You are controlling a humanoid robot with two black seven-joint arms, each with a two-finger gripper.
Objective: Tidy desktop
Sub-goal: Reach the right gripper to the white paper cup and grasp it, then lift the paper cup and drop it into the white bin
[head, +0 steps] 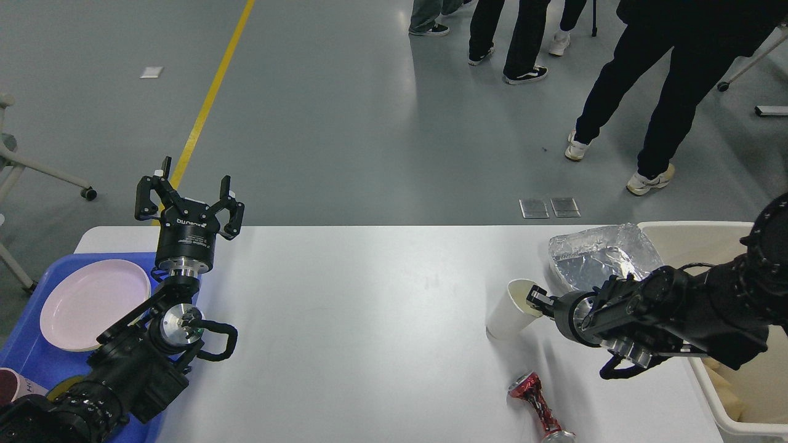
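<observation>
The white desktop fills the lower view. A white paper cup stands right of centre and tilts toward my right gripper, which is shut on the cup's rim, one finger inside. A crushed red can lies near the front edge below the cup. A crumpled foil tray sits at the back right. My left gripper is open and empty, pointing level away over the table's back left corner.
A blue tray at the left holds a pink plate and a dark red cup. A beige bin stands off the right edge. People stand on the floor beyond the table.
</observation>
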